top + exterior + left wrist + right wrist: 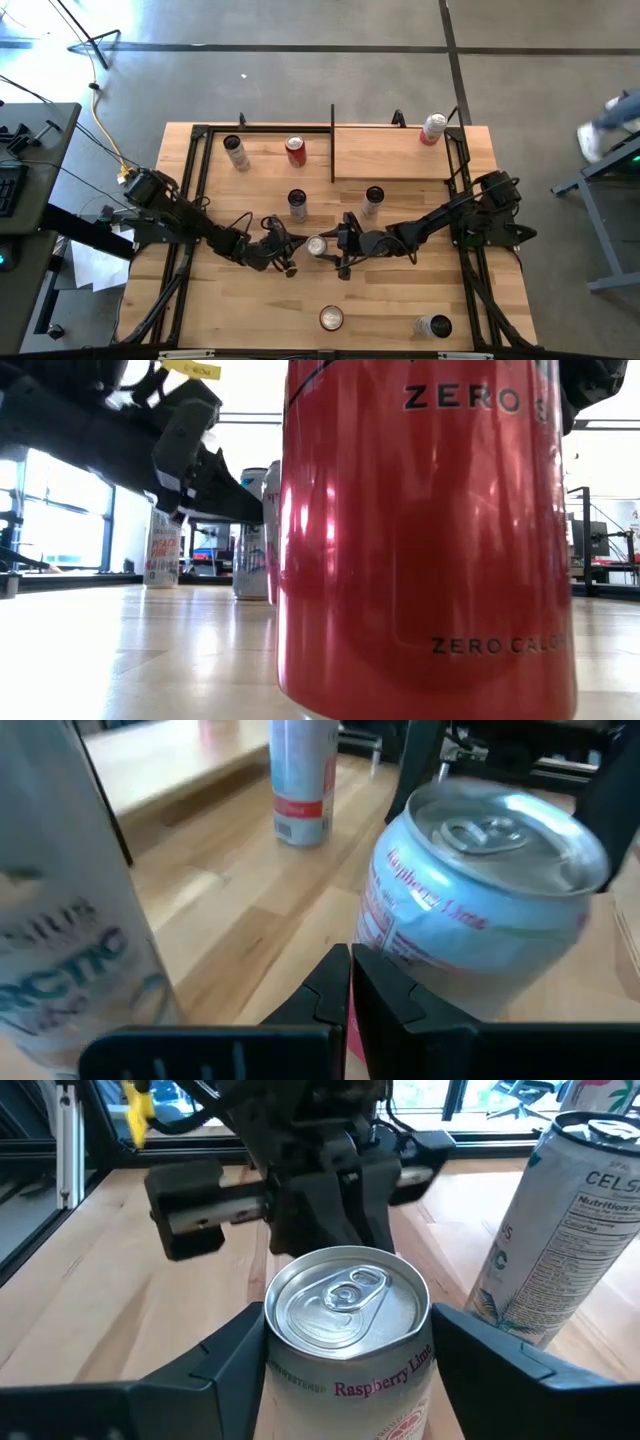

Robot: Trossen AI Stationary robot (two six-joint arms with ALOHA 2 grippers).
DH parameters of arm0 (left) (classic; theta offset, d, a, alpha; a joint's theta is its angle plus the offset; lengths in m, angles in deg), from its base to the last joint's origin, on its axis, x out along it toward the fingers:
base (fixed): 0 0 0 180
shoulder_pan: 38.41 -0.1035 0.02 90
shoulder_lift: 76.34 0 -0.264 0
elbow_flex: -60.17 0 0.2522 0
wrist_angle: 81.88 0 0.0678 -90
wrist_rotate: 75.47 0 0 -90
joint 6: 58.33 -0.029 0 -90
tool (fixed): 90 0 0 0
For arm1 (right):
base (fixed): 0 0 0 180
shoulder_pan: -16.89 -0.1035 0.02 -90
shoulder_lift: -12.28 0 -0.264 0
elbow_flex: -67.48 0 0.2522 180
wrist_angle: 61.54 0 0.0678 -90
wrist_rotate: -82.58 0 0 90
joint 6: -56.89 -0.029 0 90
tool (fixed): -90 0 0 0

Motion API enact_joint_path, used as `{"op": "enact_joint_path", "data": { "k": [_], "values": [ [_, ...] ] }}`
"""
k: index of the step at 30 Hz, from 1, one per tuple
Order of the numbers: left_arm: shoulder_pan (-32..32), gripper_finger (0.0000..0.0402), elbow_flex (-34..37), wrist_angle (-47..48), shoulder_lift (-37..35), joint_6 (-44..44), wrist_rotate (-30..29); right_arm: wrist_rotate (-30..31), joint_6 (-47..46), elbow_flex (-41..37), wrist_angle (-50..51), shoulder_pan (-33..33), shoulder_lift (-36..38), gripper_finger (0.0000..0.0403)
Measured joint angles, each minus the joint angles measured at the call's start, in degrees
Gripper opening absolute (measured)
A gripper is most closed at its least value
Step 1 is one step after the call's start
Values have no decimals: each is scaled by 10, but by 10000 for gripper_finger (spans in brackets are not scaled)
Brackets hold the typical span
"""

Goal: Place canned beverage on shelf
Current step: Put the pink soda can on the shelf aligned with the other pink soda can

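The right gripper (345, 1370) brackets the raspberry-lime can (345, 1345) mid-table, fingers spread at its sides, contact unclear. The left gripper (285, 262), just beside it, looks pinched shut and empty. Lifting and carrying remain; the shelf (385, 160) farther back bears one can (432, 129). Only the wrist views show the label.
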Motion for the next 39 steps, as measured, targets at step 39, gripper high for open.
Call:
{"op": "enact_joint_path", "data": {
  "k": [39],
  "values": [
    [44,7,0,99,-79,-4,-58,392,-7,1,543,-100,526,226]
  ]
}}
